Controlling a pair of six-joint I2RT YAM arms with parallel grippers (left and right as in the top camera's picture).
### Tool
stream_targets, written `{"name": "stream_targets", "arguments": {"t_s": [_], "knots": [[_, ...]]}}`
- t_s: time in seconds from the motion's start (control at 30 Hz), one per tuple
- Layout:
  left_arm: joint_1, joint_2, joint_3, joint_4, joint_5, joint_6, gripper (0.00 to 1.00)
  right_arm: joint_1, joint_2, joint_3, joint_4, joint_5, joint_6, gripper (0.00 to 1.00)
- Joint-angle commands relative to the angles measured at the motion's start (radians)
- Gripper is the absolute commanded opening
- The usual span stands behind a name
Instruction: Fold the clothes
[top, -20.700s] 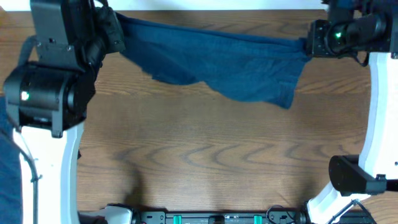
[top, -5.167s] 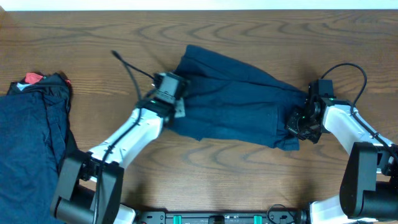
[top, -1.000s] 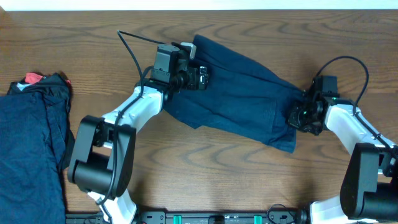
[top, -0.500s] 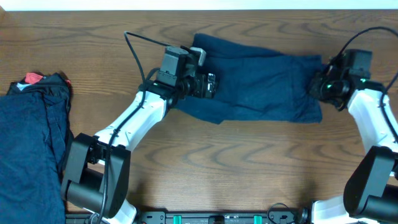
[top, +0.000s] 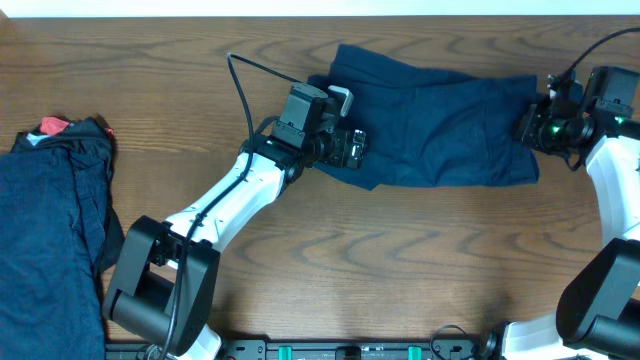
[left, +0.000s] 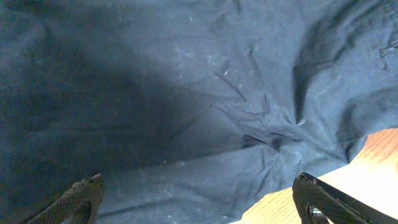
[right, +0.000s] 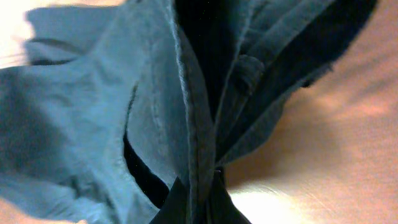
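Note:
A dark navy garment (top: 440, 120) of the clothes lies folded and wrinkled on the wooden table, right of centre. My left gripper (top: 350, 147) hovers over its left end, jaws wide open and nothing between them; in the left wrist view the gripper (left: 199, 205) has the fabric (left: 186, 93) spread under both fingertips (left: 81, 196). My right gripper (top: 530, 130) is shut on the garment's right edge. In the right wrist view the gripper (right: 196, 202) pinches a bunched seam of the cloth (right: 93, 112).
More navy clothes (top: 50, 240) lie piled at the table's left edge, with a red piece (top: 52, 126) at the pile's top. The left arm (top: 230, 200) stretches diagonally across the table. Bare wood (top: 400, 260) fills the front half.
The right gripper has carried the garment's right end back and to the right. The whole garment slid right, and the open left gripper moved right over it.

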Motion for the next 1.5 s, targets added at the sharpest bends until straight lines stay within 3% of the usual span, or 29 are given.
{"name": "stream_targets", "arguments": {"t_s": [0.0,0.17,0.43,0.7,1.0,1.2,1.33,1.47], "knots": [[0.000,-0.008,0.019,-0.005,-0.031,0.010,0.98,0.028,0.002,0.048,0.011,-0.159,-0.038,0.01],[0.002,-0.009,0.019,-0.003,-0.062,0.006,0.98,0.124,0.002,0.077,0.018,-0.179,-0.039,0.01],[0.043,-0.151,0.019,-0.030,-0.317,-0.050,0.98,0.274,0.002,0.170,-0.042,0.007,0.043,0.01],[0.137,-0.246,0.019,-0.114,-0.340,-0.032,0.98,0.198,-0.019,0.219,-0.084,0.090,0.176,0.01],[0.130,-0.243,0.019,-0.167,-0.334,-0.032,0.98,0.043,-0.045,0.329,-0.264,0.401,0.212,0.01],[0.130,-0.243,0.019,-0.180,-0.334,-0.033,0.98,0.018,-0.045,0.444,-0.271,0.391,0.141,0.01],[0.131,-0.243,0.019,-0.201,-0.334,-0.048,0.98,0.055,-0.045,0.498,-0.274,0.221,0.017,0.01],[0.131,-0.243,0.019,-0.202,-0.334,-0.056,0.98,0.134,-0.038,0.500,-0.294,0.158,-0.009,0.01]]}}
